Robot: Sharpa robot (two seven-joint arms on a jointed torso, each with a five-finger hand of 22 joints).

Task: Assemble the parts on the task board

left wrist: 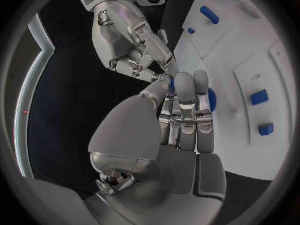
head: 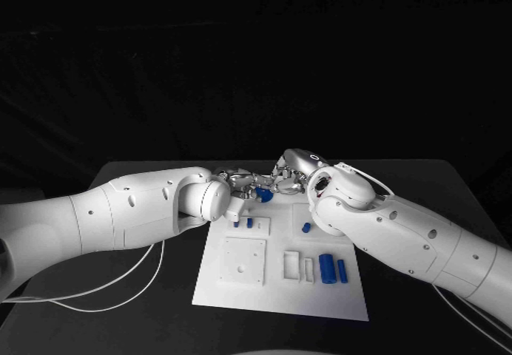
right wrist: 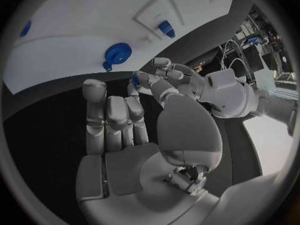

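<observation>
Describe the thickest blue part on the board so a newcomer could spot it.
Find the white task board and go to its near right area. Two blue bars lie side by side there; the thick blue bar is wider than its thin neighbour.

From the right wrist camera I see my right hand [right wrist: 122, 127] rising through the middle, palm toward the lens, its fingers [right wrist: 115, 117] bent and close together, pointing toward the white task board [right wrist: 75, 60]. My left hand [right wrist: 164, 80] meets it from the far side, fingertips curled in close to my right hand's fingertips, and a small blue part [right wrist: 135, 80] shows right between them; I cannot tell which hand actually grips it. On the board beyond lies a round blue gear-like part [right wrist: 116, 55], a blue block [right wrist: 166, 29] stands beside a raised white plate [right wrist: 153, 15], and another blue piece [right wrist: 25, 27] sits near the board's rim. The dark worktop [right wrist: 44, 130] lies under my fingers.
</observation>
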